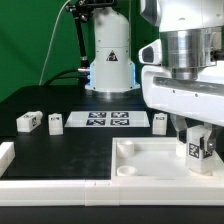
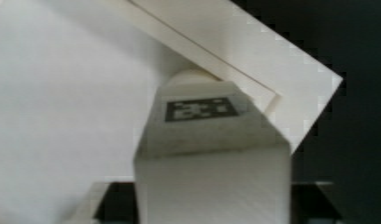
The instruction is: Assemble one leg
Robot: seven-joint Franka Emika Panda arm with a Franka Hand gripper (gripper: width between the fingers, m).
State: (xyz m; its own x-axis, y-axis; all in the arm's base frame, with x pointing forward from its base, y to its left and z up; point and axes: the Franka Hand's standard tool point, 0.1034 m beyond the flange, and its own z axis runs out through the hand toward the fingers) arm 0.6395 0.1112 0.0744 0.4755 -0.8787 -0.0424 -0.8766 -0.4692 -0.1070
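Note:
My gripper (image 1: 198,138) is shut on one white leg (image 1: 199,149) with a black-and-white tag. It holds the leg upright over the near corner of the large white tray-like part (image 1: 140,165), on the exterior view's right. In the wrist view the leg (image 2: 208,130) runs from between my dark fingers (image 2: 126,196) down to the tray's corner (image 2: 258,62); whether it touches the socket is hidden. Three more legs lie on the black table: two at the left (image 1: 28,121) (image 1: 56,122) and one by the gripper (image 1: 160,121).
The marker board (image 1: 107,120) lies between the loose legs. The arm's white base (image 1: 110,60) stands behind it. A white raised border (image 1: 40,184) runs along the table's front and left edge.

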